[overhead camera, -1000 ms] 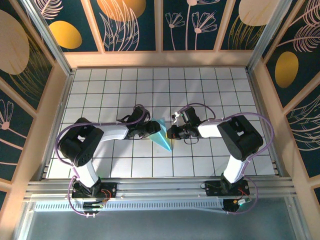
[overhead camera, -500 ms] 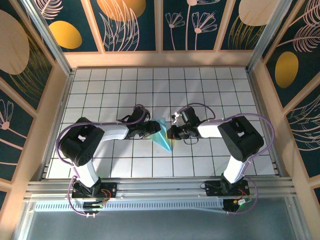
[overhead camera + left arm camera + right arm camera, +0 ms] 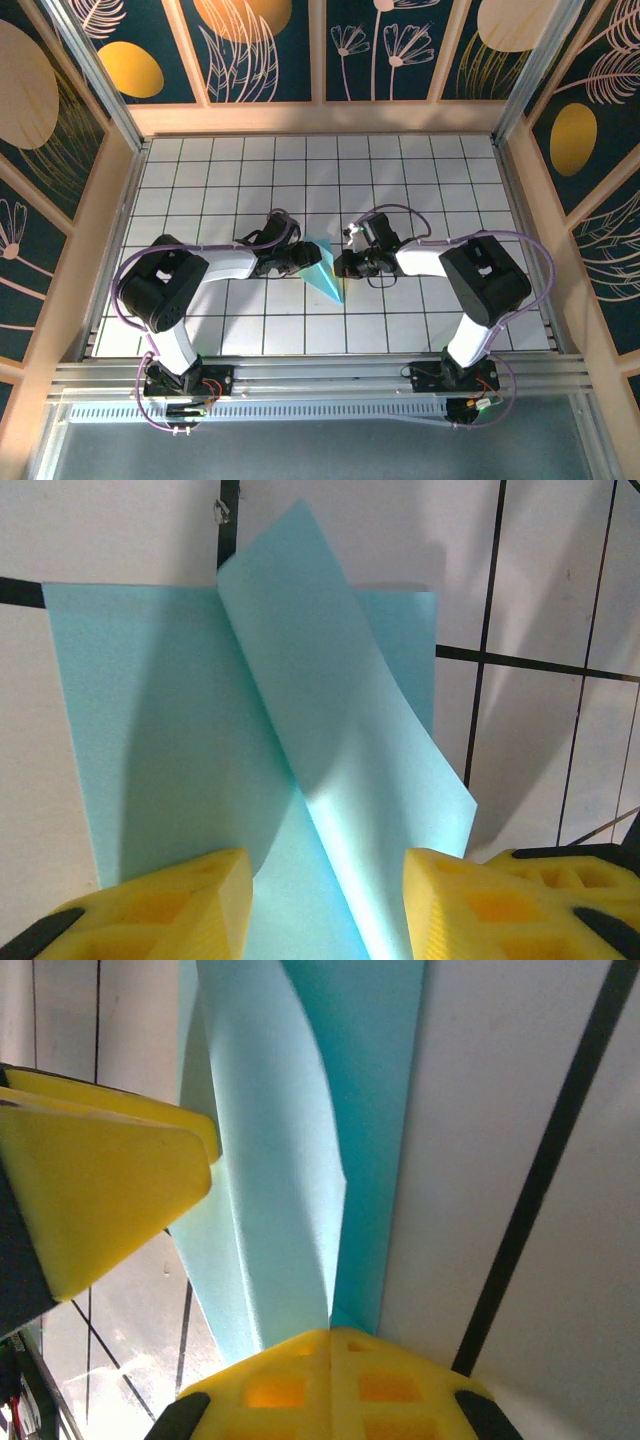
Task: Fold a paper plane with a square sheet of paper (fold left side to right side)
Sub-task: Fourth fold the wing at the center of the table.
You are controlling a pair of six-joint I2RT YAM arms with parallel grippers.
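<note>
The square sheet of paper (image 3: pixel 327 270) lies mid-table as a creased light-cyan pointed shape, tip toward the near edge. In the left wrist view the paper (image 3: pixel 250 730) lies flat with one flap raised along a diagonal crease. My left gripper (image 3: pixel 306 262) comes in from the left and is open; its yellow fingers (image 3: pixel 170 910) straddle the raised flap without clamping it, gripper (image 3: pixel 325 905). My right gripper (image 3: pixel 341 266) comes in from the right and is shut, gripper (image 3: pixel 332 1360). Its closed tips touch the paper (image 3: pixel 280 1160) where the folds meet. Whether paper is pinched between them I cannot tell.
The white gridded table (image 3: pixel 420 180) is walled by wooden rails (image 3: pixel 320 118) at the back and sides. A left fingertip (image 3: pixel 100 1190) sits close to the right gripper over the paper. Both arm bases stand at the near edge.
</note>
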